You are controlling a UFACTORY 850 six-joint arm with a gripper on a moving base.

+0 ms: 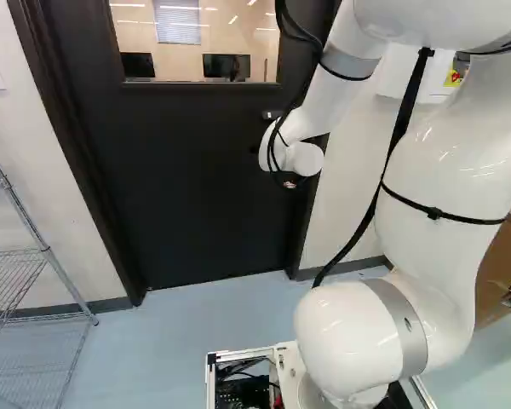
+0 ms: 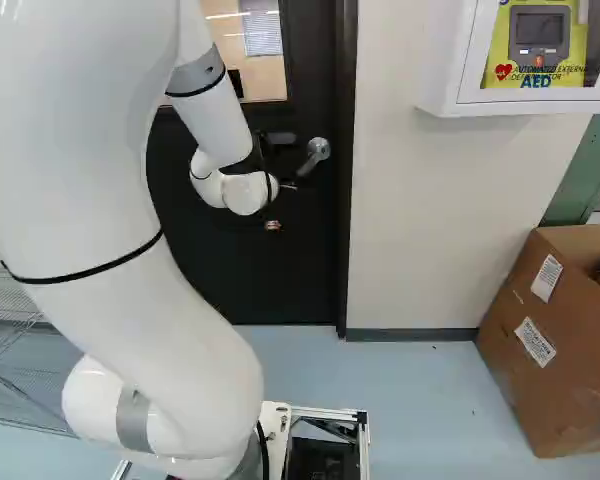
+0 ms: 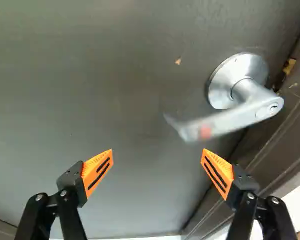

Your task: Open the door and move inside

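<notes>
The dark door [image 1: 196, 187] stands shut in its frame, with a window in its upper part. Its silver lever handle [image 2: 318, 150] is to the right of my wrist in the right base view. Only a small part of the gripper [image 2: 272, 225] shows there, below the wrist and left of the handle. In the wrist view my gripper [image 3: 157, 156] is wide open with nothing between its orange pads. The lever [image 3: 230, 119], bearing a red mark near its free end, lies ahead of the finger nearer the door frame, apart from both fingers.
A wire rack [image 1: 34, 256] stands left of the door. Right of it, a white defibrillator cabinet [image 2: 450, 80] hangs on the wall above an open cardboard box [image 2: 550, 340]. The dark door frame [image 2: 346, 200] edges the handle side.
</notes>
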